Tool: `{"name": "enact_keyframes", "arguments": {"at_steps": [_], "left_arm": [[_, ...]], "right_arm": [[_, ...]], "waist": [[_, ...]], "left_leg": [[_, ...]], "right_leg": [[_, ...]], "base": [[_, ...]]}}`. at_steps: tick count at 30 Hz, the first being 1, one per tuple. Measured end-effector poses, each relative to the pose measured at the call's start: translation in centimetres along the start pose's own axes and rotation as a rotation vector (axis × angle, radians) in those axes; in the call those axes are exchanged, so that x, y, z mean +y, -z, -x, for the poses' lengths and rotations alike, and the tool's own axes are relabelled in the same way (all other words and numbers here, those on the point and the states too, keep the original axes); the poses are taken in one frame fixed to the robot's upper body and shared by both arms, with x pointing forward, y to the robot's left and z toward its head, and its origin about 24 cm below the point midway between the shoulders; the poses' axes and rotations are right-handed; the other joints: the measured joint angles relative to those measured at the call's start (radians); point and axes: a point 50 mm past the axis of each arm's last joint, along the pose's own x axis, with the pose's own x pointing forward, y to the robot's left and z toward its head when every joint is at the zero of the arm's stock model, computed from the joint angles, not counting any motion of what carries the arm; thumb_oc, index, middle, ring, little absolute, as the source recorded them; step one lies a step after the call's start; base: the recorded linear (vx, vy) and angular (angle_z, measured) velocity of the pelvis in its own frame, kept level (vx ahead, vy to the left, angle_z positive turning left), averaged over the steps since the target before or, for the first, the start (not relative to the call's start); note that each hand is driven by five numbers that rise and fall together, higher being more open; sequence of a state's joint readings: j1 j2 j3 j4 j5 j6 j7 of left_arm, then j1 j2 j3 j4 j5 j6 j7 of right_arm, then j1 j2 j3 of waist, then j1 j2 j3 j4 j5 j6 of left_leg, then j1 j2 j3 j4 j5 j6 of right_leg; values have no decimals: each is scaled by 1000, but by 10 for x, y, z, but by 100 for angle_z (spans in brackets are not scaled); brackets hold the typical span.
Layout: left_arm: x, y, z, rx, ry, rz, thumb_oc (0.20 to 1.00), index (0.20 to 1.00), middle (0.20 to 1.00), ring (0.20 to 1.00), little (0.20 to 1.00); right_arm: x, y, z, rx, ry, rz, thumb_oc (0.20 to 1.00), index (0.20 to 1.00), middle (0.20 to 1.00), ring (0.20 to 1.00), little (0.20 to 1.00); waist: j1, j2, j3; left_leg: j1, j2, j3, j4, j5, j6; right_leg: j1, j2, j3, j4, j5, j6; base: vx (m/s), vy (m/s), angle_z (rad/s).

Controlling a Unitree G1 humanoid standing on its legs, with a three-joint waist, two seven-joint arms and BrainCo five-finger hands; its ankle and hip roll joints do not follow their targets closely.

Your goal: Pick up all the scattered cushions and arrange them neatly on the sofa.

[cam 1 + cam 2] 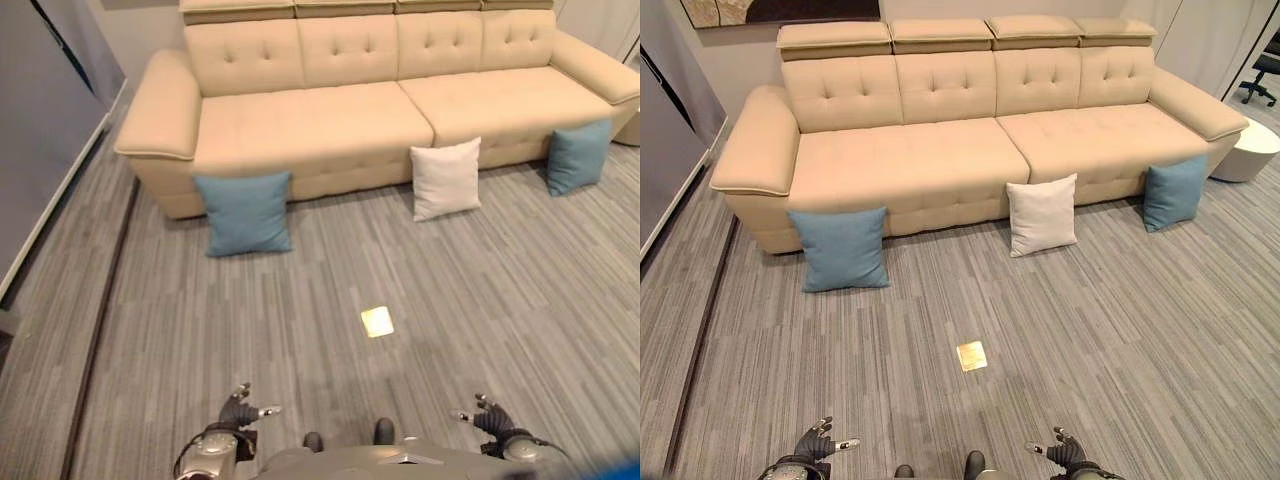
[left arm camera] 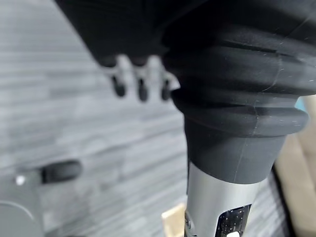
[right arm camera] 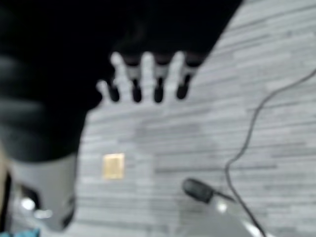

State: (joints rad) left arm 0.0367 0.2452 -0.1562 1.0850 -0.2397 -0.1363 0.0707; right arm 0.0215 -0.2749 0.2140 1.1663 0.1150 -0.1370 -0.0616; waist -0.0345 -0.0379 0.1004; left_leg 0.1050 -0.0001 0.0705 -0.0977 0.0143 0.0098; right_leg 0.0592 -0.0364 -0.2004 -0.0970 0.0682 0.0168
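While three cushions stand on the floor leaning against the sofa's [image 1: 940, 160] front, both hands hang low and well short of them, holding nothing. The left blue cushion [image 1: 842, 249] is far ahead of the left hand [image 1: 816, 442], under the sofa's left seat near the armrest. The white cushion [image 1: 1042, 215] stands far ahead of the right hand [image 1: 1065, 451], a little to its left, at the seam between the two seat sections. The right blue cushion [image 1: 1173, 192] is farther off, ahead and to the right of that hand, below the right armrest. Each hand's fingers are relaxed and spread, thumb apart, over bare floor. The floor [image 1: 1120, 330] is grey striped carpet, with a small yellowish square [image 1: 971, 356] ahead of and between the hands. The sofa is beige and tufted, its seats bare. A round white stool [image 1: 1252, 148] sits beside its right end.
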Motion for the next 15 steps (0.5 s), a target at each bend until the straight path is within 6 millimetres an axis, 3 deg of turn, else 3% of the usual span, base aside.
{"name": "enact_keyframes", "arguments": {"at_steps": [15], "left_arm": [[1, 8, 1, 36, -3, -38, 1000, 1000, 1000, 1000, 1000]], "right_arm": [[0, 12, 3, 48, -2, 11, 1000, 1000, 1000, 1000, 1000]], "waist": [[1, -1, -17]], "left_leg": [[-2, 2, -22, 0, 2, 1]], "right_leg": [[7, 2, -15, 0, -4, -7]], "base": [[4, -35, 4]]}}
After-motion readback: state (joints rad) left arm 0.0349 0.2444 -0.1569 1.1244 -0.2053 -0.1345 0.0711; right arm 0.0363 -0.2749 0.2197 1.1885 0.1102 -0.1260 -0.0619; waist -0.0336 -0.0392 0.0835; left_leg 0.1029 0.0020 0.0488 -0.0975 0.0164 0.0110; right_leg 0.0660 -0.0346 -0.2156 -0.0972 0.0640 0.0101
